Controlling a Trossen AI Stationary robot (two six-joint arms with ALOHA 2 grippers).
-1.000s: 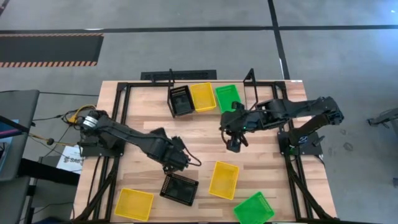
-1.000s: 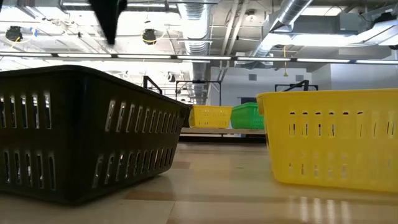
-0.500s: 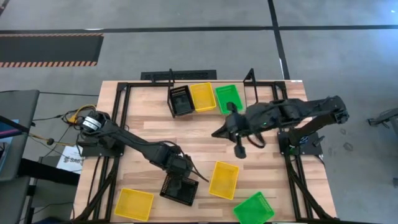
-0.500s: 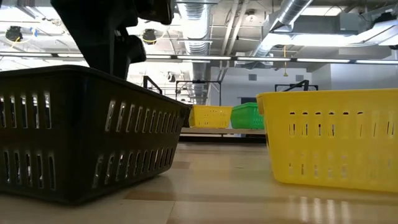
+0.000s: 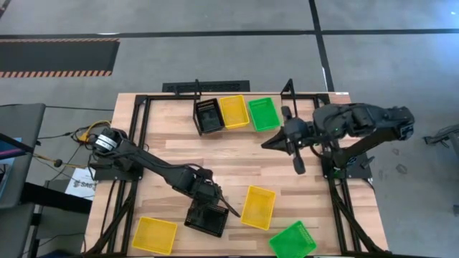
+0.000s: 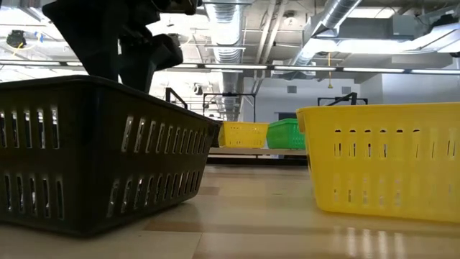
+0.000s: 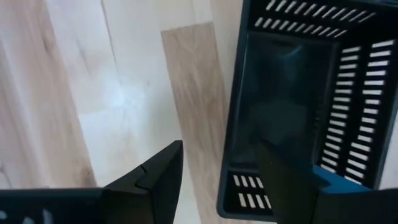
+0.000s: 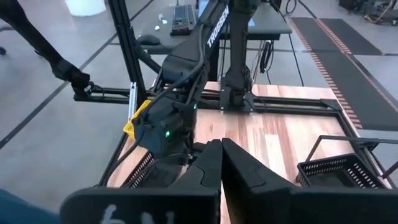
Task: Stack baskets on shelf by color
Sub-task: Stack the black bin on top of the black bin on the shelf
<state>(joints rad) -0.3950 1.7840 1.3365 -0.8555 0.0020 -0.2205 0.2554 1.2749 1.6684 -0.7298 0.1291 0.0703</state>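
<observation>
Since a second ago the left arm has swung down the table (image 5: 165, 143) to the loose black basket (image 5: 206, 218), and the right arm has pulled back from mid-table toward its own side.

On the table's far edge stands the shelf (image 5: 197, 87), with three baskets abreast: a shelved black basket (image 5: 208, 116), a shelved yellow basket (image 5: 234, 111) and a shelved green basket (image 5: 263, 113), touching side by side. In the low view the yellow (image 6: 243, 134) and green (image 6: 286, 134) ones show far off.

Nearer the front lie four loose baskets, apart from each other. The black one is just beside a centre yellow basket (image 5: 258, 207); a corner yellow basket (image 5: 155, 235) sits toward the left front, and a loose green basket (image 5: 292, 240) toward the right front, tilted against the table's edges. The low view has the black one (image 6: 93, 155) large on one side and a yellow one (image 6: 384, 158) on the other.

The left gripper (image 5: 208, 202) is over the black basket's far rim. In its wrist view the fingers (image 7: 155, 177) stand apart, one outside the basket's wall (image 7: 239, 118) over bare wood and one inside; whether they touch the wall I cannot tell.

The right gripper (image 5: 298, 166) hangs over bare wood near the right frame, well apart from every basket, its fingers (image 8: 208, 168) pressed together on nothing.
</observation>
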